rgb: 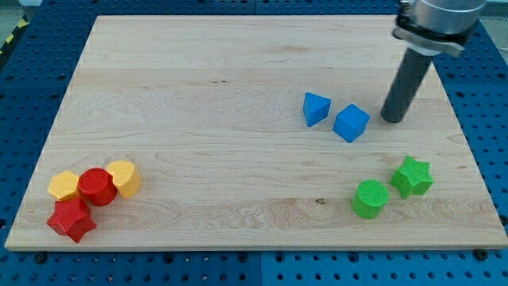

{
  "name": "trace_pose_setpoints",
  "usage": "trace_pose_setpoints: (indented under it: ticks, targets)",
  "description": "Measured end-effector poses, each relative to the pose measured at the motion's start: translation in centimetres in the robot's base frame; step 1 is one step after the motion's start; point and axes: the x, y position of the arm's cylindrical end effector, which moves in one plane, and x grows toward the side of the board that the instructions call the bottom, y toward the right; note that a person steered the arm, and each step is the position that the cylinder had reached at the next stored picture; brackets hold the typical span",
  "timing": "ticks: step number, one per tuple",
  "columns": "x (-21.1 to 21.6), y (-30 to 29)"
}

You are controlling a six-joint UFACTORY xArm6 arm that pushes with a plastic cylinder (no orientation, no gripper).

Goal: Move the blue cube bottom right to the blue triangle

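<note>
The blue cube (351,123) is lying just right of the blue triangle (316,108), nearly touching it. My tip (391,119) is standing near the cube's right; it is having no jaws.

No legible text, labels, brand marks, numbers or signs found anywhere in the camera view.
</note>
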Motion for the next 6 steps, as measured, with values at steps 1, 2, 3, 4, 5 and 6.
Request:
trace_pose_setpoints:
  ticks: [1, 2, 3, 4, 5, 6]
  targets:
    - [0.5, 0.2]
    - [1.9, 0.2]
    - [3.1, -0.3]
    - [4.2, -3.3]
    - [4.7, -7.0]
    - [5.3, -11.0]
